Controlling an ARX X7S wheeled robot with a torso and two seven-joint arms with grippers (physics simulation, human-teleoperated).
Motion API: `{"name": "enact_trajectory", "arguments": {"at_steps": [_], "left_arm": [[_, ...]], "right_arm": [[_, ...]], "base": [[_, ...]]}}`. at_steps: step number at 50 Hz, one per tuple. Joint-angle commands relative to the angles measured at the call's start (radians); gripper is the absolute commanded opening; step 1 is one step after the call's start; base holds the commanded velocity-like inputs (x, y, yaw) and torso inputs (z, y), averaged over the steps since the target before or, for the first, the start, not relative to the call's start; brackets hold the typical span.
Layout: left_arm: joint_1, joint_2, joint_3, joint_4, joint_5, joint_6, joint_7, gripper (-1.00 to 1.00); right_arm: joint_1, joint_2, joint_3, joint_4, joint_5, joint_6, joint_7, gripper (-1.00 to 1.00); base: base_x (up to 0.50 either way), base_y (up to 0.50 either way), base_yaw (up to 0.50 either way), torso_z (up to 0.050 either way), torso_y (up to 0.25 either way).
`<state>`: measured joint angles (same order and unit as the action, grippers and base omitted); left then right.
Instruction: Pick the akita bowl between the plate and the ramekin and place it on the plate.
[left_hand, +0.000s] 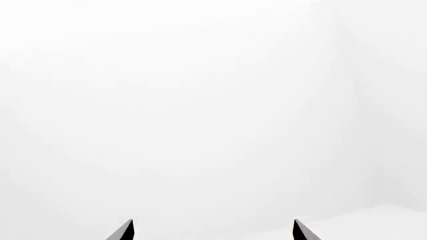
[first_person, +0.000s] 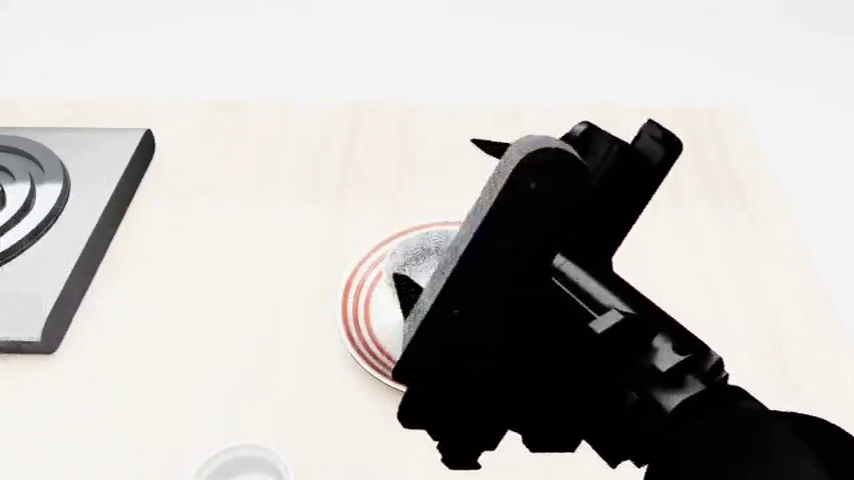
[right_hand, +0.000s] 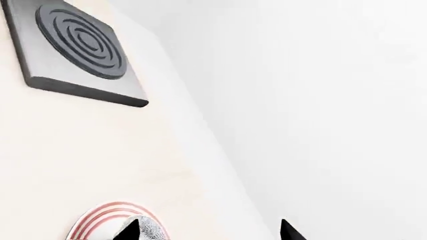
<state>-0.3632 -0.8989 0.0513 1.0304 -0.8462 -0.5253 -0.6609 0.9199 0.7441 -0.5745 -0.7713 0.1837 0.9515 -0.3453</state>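
The speckled grey-and-white akita bowl (first_person: 422, 254) rests inside the red-ringed white plate (first_person: 360, 305); my right arm (first_person: 561, 320) hides most of both in the head view. The right wrist view shows the bowl (right_hand: 152, 231) on the plate (right_hand: 100, 216) beside one fingertip. My right gripper (right_hand: 210, 231) is open above them, its jaws wide apart and holding nothing. The white ramekin (first_person: 240, 465) stands at the near edge of the head view, left of the arm. My left gripper (left_hand: 213, 231) is open and empty, facing only blank white.
A dark grey square burner block with concentric rings (first_person: 54, 230) lies at the table's left, also seen as the burner (right_hand: 80, 47) in the right wrist view. The pale wooden tabletop (first_person: 240, 330) ends at a far edge against a white background.
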Motion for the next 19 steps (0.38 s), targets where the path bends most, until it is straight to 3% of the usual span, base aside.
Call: {"name": "enact_trajectory", "arguments": {"at_steps": [1, 4, 5, 6, 8, 10, 11, 12, 14, 19], "left_arm": [[0.205, -0.250, 0.020, 0.016, 0.144, 0.445, -0.179, 1.00], [0.248, -0.330, 0.051, 0.016, 0.260, 0.550, -0.288, 1.00], [0.254, -0.354, 0.056, 0.016, 0.283, 0.574, -0.326, 1.00], [0.301, -0.398, 0.048, 0.016, 0.400, 0.639, -0.402, 1.00], [0.373, -0.484, 0.033, 0.016, 0.477, 0.725, -0.525, 1.00], [0.446, -0.550, 0.000, 0.015, 0.522, 0.783, -0.623, 1.00], [0.515, -0.546, -0.075, 0.015, 0.533, 0.812, -0.666, 1.00], [0.631, -0.482, -0.219, 0.015, 0.545, 0.831, -0.642, 1.00], [0.762, -0.397, -0.388, 0.016, 0.544, 0.863, -0.579, 1.00], [0.824, -0.372, -0.469, 0.014, 0.565, 0.886, -0.596, 1.00]], "right_arm": [[-0.206, 0.266, 0.368, -0.276, 0.456, -0.182, 0.487, 1.00], [-0.201, 0.582, 0.149, -0.276, 0.535, -0.572, 0.828, 1.00], [-0.166, 0.646, 0.068, -0.276, 0.531, -0.657, 0.896, 1.00], [-0.161, 0.738, -0.002, -0.276, 0.501, -0.786, 0.976, 1.00], [-0.160, 0.818, -0.060, -0.276, 0.477, -0.892, 1.057, 1.00], [-0.172, 0.826, -0.073, -0.276, 0.448, -0.929, 1.097, 1.00], [-0.180, 0.826, -0.081, -0.276, 0.428, -0.957, 1.131, 1.00], [-0.181, 0.826, -0.082, -0.276, 0.416, -0.968, 1.163, 1.00], [-0.187, 0.827, -0.087, -0.276, 0.403, -0.994, 1.196, 1.00], [-0.209, 0.827, -0.107, -0.276, 0.306, -1.051, 1.318, 1.00]], "base": [[0.00, 0.00, 0.00, 0.000, 0.000], [0.00, 0.00, 0.00, 0.000, 0.000], [0.00, 0.00, 0.00, 0.000, 0.000], [0.00, 0.00, 0.00, 0.000, 0.000], [0.00, 0.00, 0.00, 0.000, 0.000], [0.00, 0.00, 0.00, 0.000, 0.000], [0.00, 0.00, 0.00, 0.000, 0.000], [0.00, 0.00, 0.00, 0.000, 0.000], [0.00, 0.00, 0.00, 0.000, 0.000], [0.00, 0.00, 0.00, 0.000, 0.000]]}}
